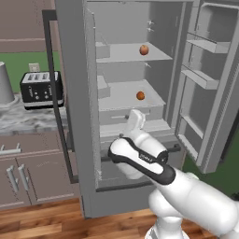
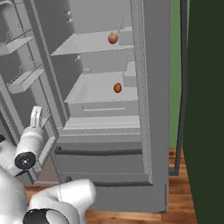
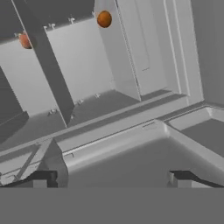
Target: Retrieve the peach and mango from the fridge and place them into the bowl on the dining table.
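the fridge (image 1: 74, 116) stands with both upper doors swung wide. on the upper shelf (image 1: 133, 55) sits a reddish-orange fruit, likely the peach (image 1: 144, 49), toward the right side. on the shelf below rests an orange fruit, probably the mango (image 1: 140, 95), though both are too small to name surely. the gripper (image 3: 111, 177) hovers low in front of the open compartment, well apart from both fruits, its jaws released and spread wide, grasping nothing. a toaster (image 1: 41, 87) sits on the desk (image 1: 23, 119) to the left.
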Controlling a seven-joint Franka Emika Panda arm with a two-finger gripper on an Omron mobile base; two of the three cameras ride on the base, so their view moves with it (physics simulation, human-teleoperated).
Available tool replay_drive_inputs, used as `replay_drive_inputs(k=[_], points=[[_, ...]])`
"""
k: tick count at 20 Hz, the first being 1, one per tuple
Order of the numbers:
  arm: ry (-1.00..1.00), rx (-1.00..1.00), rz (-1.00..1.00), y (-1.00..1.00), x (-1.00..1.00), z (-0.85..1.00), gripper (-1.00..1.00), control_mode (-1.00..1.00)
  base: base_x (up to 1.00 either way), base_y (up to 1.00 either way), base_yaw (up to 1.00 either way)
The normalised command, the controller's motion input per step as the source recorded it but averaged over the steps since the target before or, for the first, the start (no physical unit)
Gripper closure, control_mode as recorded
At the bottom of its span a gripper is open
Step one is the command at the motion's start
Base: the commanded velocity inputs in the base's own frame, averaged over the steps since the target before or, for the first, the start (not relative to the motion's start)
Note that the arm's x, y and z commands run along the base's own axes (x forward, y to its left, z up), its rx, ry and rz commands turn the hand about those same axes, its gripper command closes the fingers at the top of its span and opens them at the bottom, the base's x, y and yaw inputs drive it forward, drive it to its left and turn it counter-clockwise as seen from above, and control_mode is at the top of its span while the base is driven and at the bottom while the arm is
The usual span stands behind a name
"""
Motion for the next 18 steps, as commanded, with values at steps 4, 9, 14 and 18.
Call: replay_drive_inputs(k=[4,9,14,18], points=[[0.0,0.0,-0.05,-0.05,0.0,1.0,-1.0,-1.0,0.0,0.0,0.0],[0.11,-0.04,-0.07,-0.01,-0.07,1.0,-1.0,-1.0,0.0,0.0,0.0],[0.13,-0.13,-0.11,-0.07,-0.33,1.0,-1.0,-1.0,0.0,0.0,0.0],[0.03,-0.17,-0.11,-0.13,-0.22,1.0,-1.0,-1.0,0.0,0.0,0.0]])
